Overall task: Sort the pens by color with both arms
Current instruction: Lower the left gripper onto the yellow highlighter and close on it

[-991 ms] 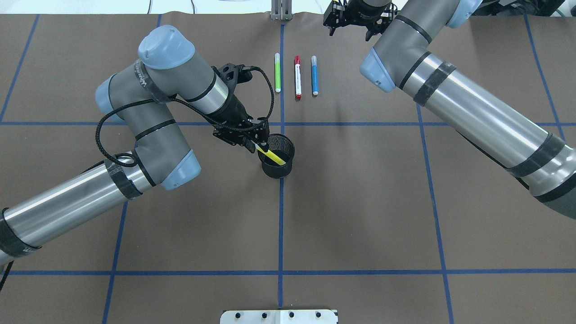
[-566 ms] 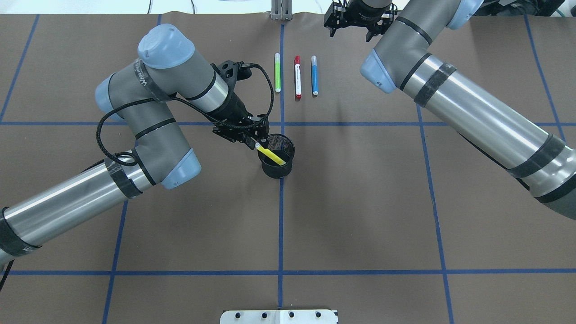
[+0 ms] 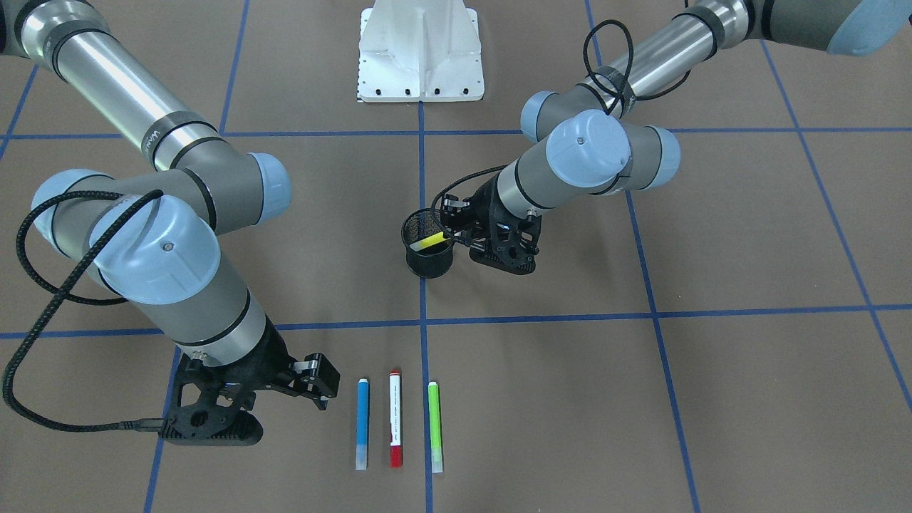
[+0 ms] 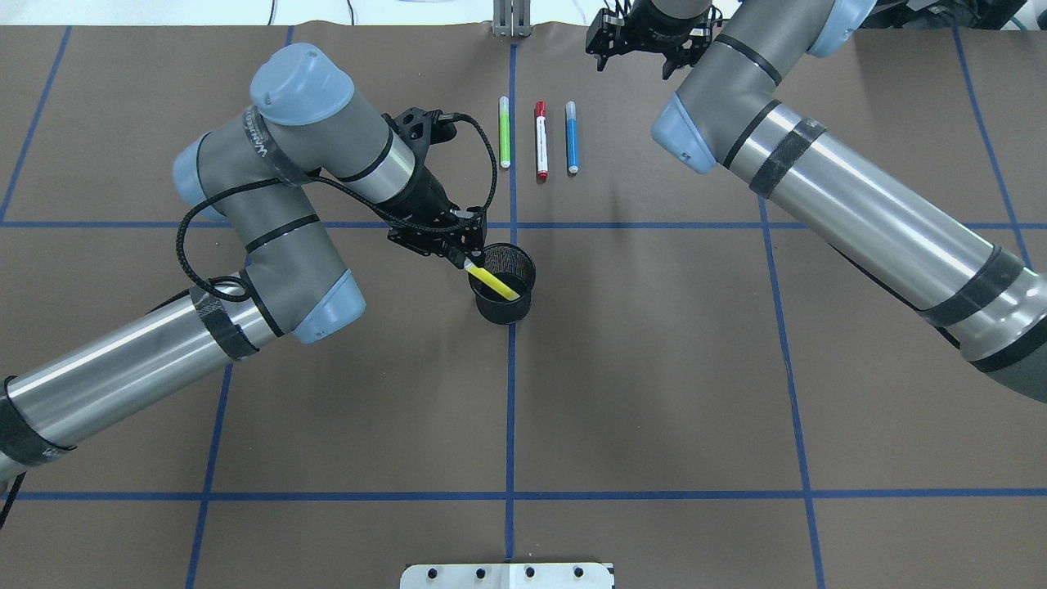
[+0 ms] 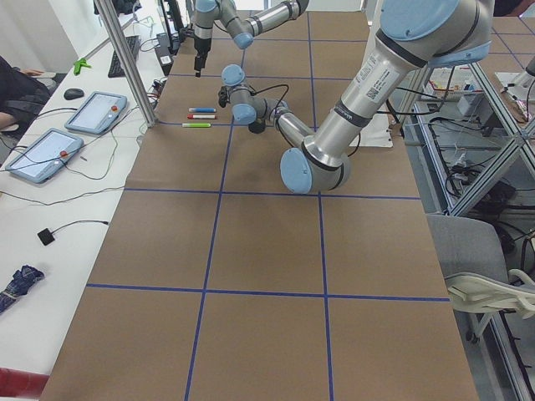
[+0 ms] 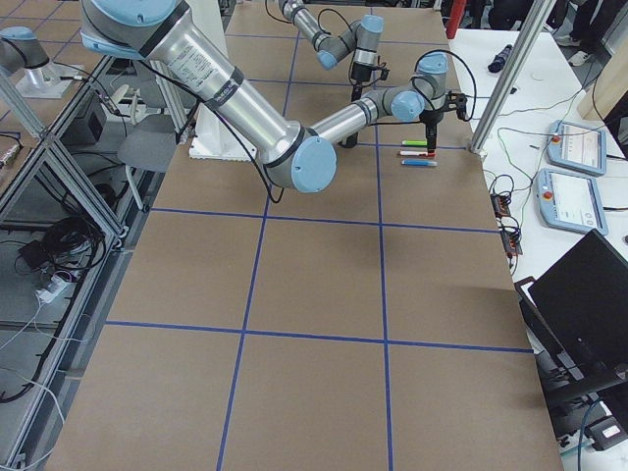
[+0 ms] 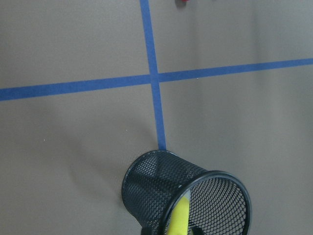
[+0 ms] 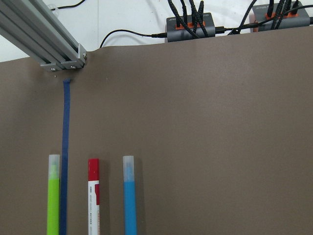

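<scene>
A yellow pen (image 4: 495, 284) (image 3: 429, 243) (image 7: 179, 218) leans inside the black mesh cup (image 4: 503, 311) (image 3: 427, 263) (image 7: 151, 191), its pale end over the rim. My left gripper (image 4: 468, 260) (image 3: 454, 231) is tilted at that rim, closing on the pen's pale upper end. Three pens lie side by side at the far edge: green (image 4: 505, 131) (image 8: 53, 196), white with red caps (image 4: 541, 141) (image 8: 93, 196), and blue (image 4: 571, 137) (image 8: 129, 200). Beside the blue pen my right gripper (image 4: 634, 65) (image 3: 324, 390) hovers open, holding nothing.
The white pedestal base (image 3: 420, 50) sits at the robot's side of the table. An aluminium post (image 8: 44, 39) and cable boxes (image 8: 190, 27) stand just past the far edge, behind the row of pens. Blue tape lines (image 4: 511, 393) grid the brown mat.
My left gripper has barely moved at the cup's rim, and the yellow pen sits as it did. The right gripper has hardly moved.
</scene>
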Motion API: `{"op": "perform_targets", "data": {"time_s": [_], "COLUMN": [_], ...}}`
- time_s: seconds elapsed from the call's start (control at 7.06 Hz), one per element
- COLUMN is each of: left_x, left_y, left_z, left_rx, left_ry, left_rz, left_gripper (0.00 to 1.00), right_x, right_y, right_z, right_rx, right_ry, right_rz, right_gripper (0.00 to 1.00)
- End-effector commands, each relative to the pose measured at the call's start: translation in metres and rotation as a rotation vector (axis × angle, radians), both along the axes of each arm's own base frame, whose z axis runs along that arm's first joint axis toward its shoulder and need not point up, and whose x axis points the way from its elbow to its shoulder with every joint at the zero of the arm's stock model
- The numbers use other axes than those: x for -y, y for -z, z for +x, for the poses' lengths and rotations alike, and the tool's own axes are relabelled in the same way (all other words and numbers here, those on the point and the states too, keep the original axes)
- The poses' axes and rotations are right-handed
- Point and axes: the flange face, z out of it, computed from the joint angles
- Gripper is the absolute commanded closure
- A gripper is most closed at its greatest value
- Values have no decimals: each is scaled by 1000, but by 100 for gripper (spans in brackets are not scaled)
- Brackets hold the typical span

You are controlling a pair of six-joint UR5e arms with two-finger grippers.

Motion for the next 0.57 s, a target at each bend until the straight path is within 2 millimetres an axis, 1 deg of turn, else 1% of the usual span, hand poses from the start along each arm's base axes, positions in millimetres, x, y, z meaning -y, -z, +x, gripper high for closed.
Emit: {"op": "perform_targets", "data": {"time_s": [0.0, 0.14, 0.42], "left_x": [0, -1, -1], "left_y": [1, 4, 17], "left_z": [0, -1, -4], "left_rx": [1, -1, -14], "left_ry": [6, 12, 22], "left_rz": [-17, -32, -45], "left_gripper": [76, 86, 95], "right_x": [-2, -2, -2], "right_y": [-1, -3, -4], "right_z": [-3, -3, -3], "right_rx": [-1, -2, -3], "right_ry": [3, 3, 4], "right_rz": [-2, -3, -2], "right_gripper": [0, 0, 0]}}
